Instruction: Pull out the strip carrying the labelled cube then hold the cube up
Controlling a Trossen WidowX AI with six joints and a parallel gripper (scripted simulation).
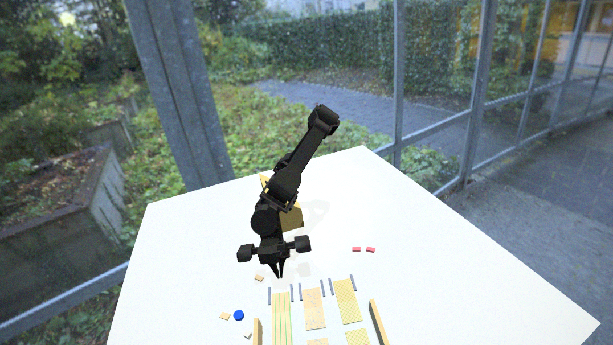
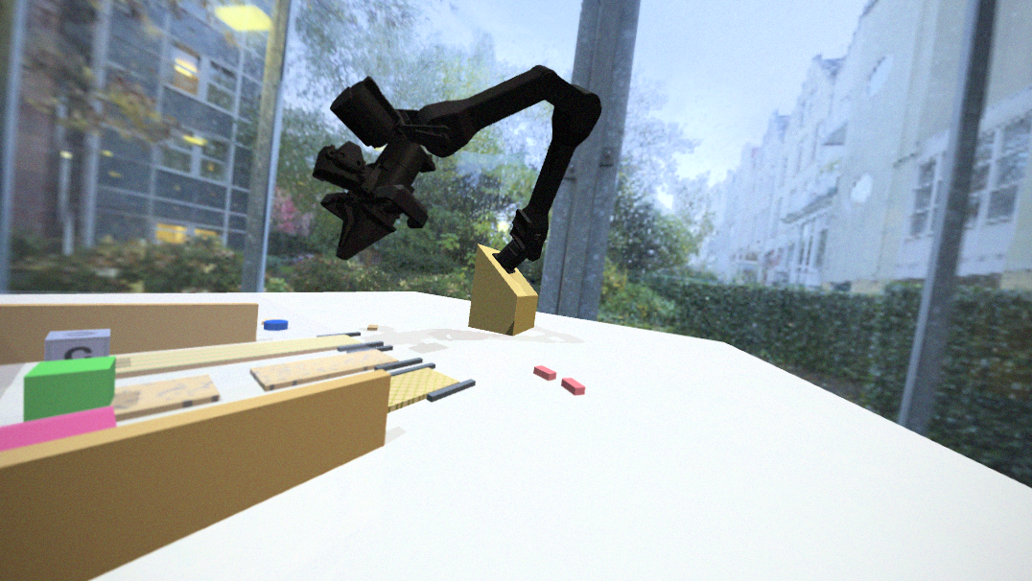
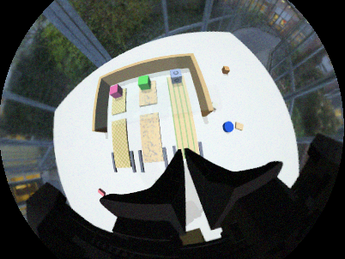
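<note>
A long green-striped strip [image 1: 281, 317] [image 3: 184, 117] lies in one piece and carries the grey-blue labelled cube [image 2: 77, 344] [image 3: 176, 76] on its far end. The marbled strip [image 1: 314, 308] [image 3: 151, 137] has a gap, with a green cube [image 2: 70, 388] [image 3: 144, 82] on its far piece. The yellow cross-hatched strip [image 1: 347, 301] [image 3: 120, 141] also has a gap, with a pink cube [image 3: 115, 91] on its far piece. My gripper [image 1: 280, 277] [image 2: 341, 256] [image 3: 183, 151] is shut and empty, high above the table near the striped strip's near end.
A wooden wall [image 2: 216, 461] [image 3: 199, 81] stands around the far ends and sides. Dark rails [image 1: 269, 295] [image 3: 200, 148] flank the near ends. A blue disc [image 1: 238, 315] [image 2: 274, 324] [image 3: 228, 126] and small tan pieces lie outside the wall. Two red blocks [image 1: 356, 249] [image 2: 544, 372] lie on the other side.
</note>
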